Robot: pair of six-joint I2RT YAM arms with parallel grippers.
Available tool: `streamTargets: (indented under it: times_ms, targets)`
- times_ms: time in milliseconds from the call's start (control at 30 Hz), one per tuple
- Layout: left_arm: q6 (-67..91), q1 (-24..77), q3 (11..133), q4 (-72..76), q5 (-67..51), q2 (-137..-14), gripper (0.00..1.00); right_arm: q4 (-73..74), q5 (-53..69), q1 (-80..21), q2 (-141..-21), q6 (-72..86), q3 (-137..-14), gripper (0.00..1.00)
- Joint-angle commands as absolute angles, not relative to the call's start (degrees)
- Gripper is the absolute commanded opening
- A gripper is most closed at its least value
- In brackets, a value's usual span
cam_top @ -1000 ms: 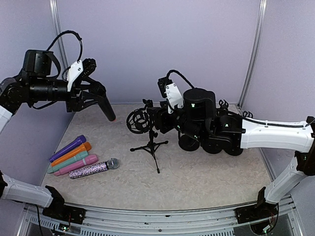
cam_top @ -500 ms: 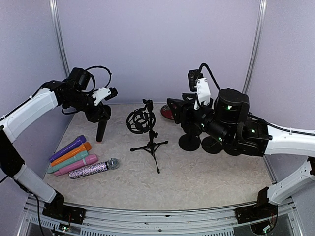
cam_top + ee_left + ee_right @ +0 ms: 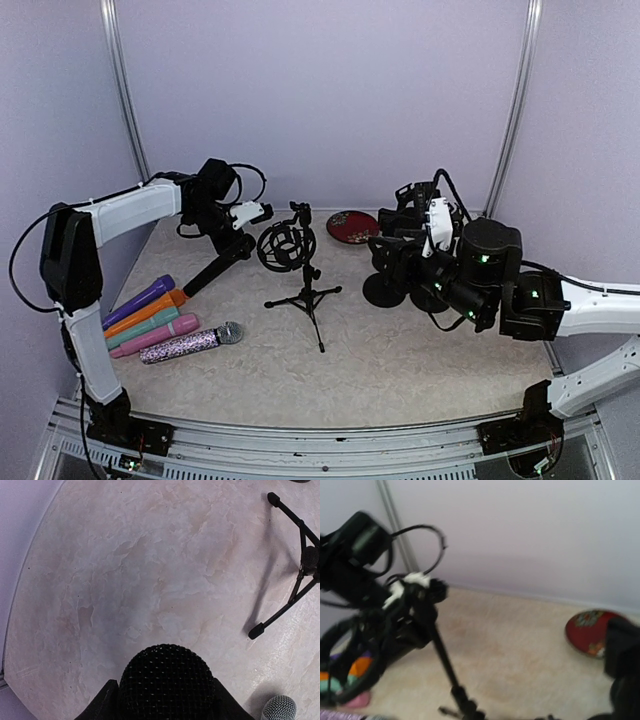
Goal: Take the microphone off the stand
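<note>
Left gripper (image 3: 237, 237) clenched on the black microphone (image 3: 210, 270); in the wrist view its mesh head (image 3: 165, 680) sits between both fingers (image 3: 102, 705). Microphone is off the stand (image 3: 303, 272), at the stand's 9 o'clock, just beside the shock-mount ring (image 3: 285, 246); tilted, far end low toward 7 o'clock, table contact unclear. Right gripper (image 3: 398, 240) at the stand's 3 o'clock, apart from it; blurred, cannot tell if spread or closed. Coloured microphones (image 3: 150, 322) lie in a row at 8 o'clock; red dish (image 3: 352, 227) at 1 o'clock.
</note>
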State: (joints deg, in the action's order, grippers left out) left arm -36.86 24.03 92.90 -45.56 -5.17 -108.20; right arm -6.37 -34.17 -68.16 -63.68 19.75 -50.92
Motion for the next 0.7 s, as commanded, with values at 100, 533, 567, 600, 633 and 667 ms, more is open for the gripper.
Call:
streamTargets:
  times_ms: [100, 533, 567, 600, 633, 667]
  targets:
    - [-34.7, 25.0, 96.9, -43.8, -3.7, -115.2, 0.0, -4.3, -21.5, -67.0, -67.3, 29.2, -48.7, 0.52]
    - [-31.7, 26.3, 96.8, -40.7, -2.0, -123.7, 0.1, -10.2, -9.1, -61.7, -75.7, 35.6, -46.5, 0.49]
    - [-31.4, 26.5, 96.5, -40.6, -2.2, -124.1, 0.14, -10.9, -7.8, -61.2, -76.3, 36.0, -46.1, 0.49]
    - [-31.2, 26.5, 96.2, -40.4, -2.3, -124.4, 0.18, -11.6, -6.5, -60.6, -76.9, 36.6, -46.0, 0.5]
    - [-31.0, 26.6, 96.0, -40.2, -2.3, -124.8, 0.2, -12.1, -5.0, -60.0, -77.5, 37.3, -45.8, 0.5]
    - [-30.8, 26.6, 95.7, -40.0, -2.2, -125.1, 0.28, -12.9, -4.3, -59.0, -78.2, 38.0, -45.7, 0.5]
